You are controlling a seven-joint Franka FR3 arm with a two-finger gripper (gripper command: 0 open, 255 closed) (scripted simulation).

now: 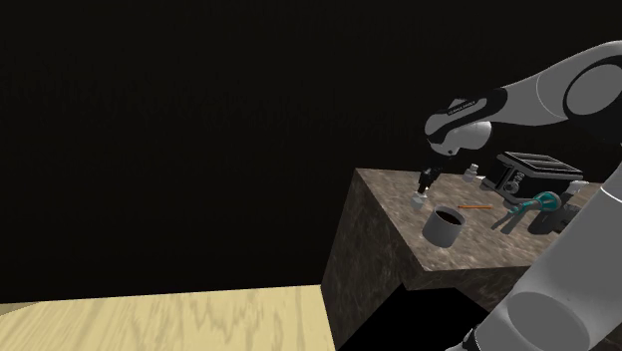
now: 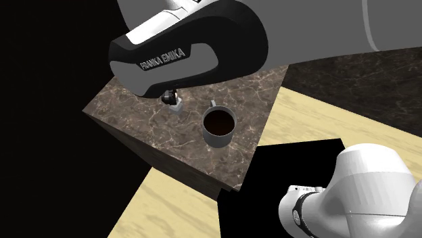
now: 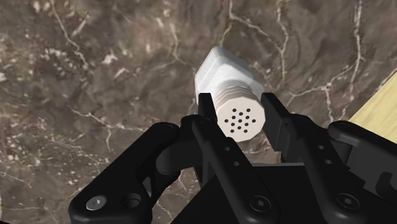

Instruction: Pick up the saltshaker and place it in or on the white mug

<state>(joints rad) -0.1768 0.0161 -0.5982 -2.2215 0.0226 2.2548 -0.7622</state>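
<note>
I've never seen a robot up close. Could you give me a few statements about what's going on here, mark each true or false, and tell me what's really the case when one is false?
1. The saltshaker sits between the jaws, which clasp its perforated cap from both sides. True.
2. The mug lies tipped over on its side. False: it stands upright with its opening facing up.
3. The saltshaker is inside the mug. False: it is beside the mug and apart from it, over the counter.
4. The counter top looks like brown stone with pale veins. True.
</note>
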